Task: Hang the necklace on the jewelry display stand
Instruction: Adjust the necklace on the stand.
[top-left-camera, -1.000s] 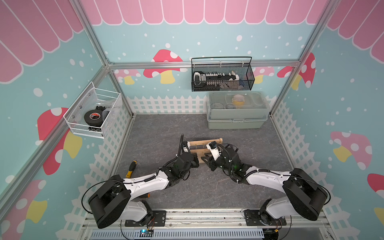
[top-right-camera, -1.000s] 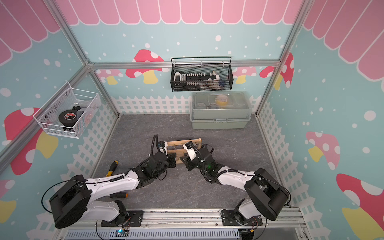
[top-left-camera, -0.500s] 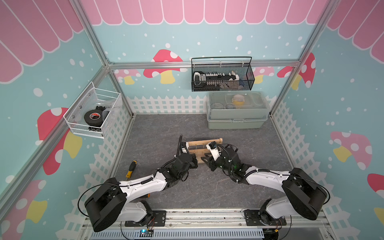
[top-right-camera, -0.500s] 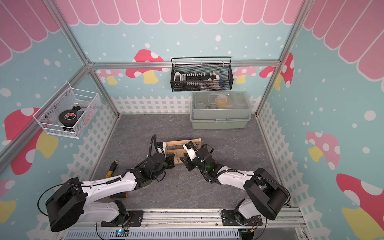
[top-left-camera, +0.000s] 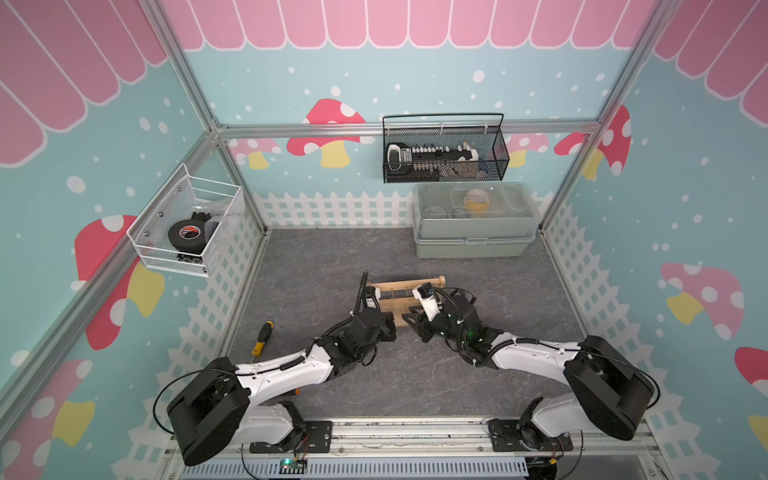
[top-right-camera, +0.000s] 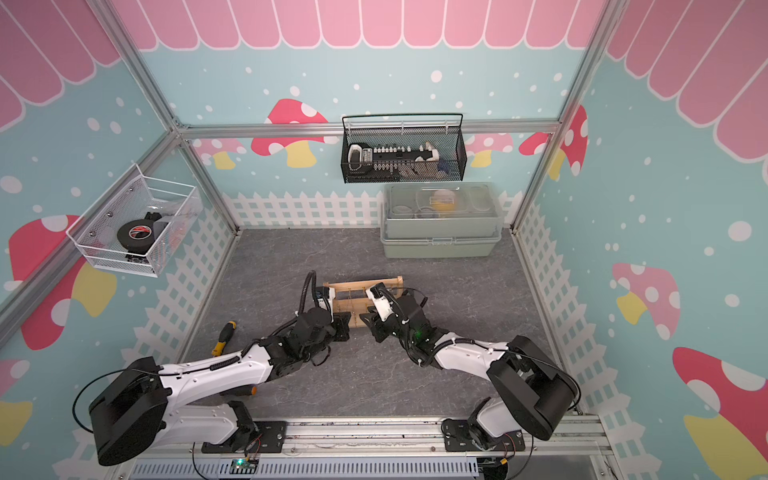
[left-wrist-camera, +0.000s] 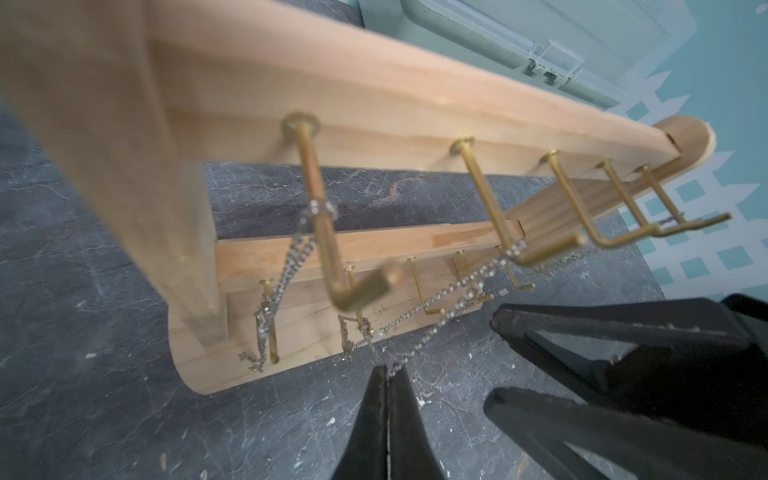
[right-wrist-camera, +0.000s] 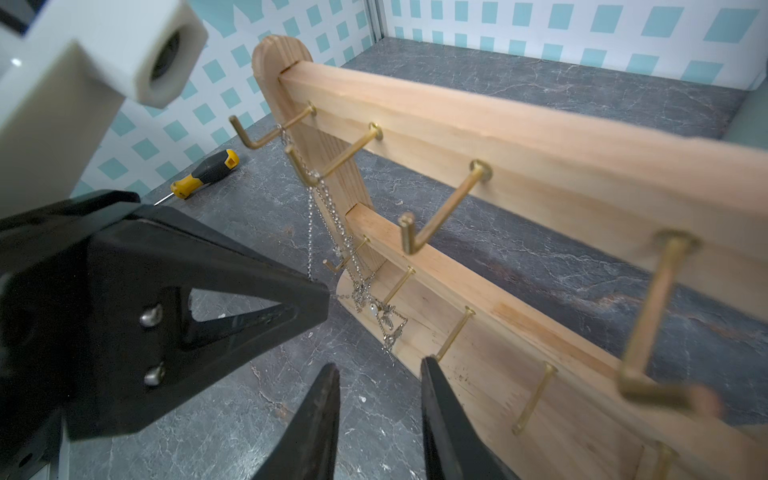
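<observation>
Left wrist view: the necklace (left-wrist-camera: 478, 276) is draped over two gold hooks at one end of the top crossbar of the jewelry display stand (left-wrist-camera: 374, 95), namely the end hook (left-wrist-camera: 320, 232) and the neighbour hook (left-wrist-camera: 498, 216). Its strands run down in front of the lower rail. The left gripper (left-wrist-camera: 388, 374) is pinched fully together on a low strand of the chain, just off the stand's base. That strand looks drawn toward the tips rather than hanging free. The right gripper (right-wrist-camera: 380, 363) has its jaws parted with nothing between them and is poised in front of the stand, to the side of the necklace. Both top views show the stand upright on the grey table (top-left-camera: 332, 266), between the two wrists. Judgement: the hanging itself looks largely done. Left to do: let go of the chain, back both arms out without dragging it, and possibly tidy it onto a single hook. Not resolved: the chain is too fine to see in either top view, and the end hook is blurred up close. Cannot tell whether the strands touch the small lower-rail hooks or merely pass in front of them. The clasp is not identifiable, and the stand's far end is cut off in the right wrist view.
</observation>
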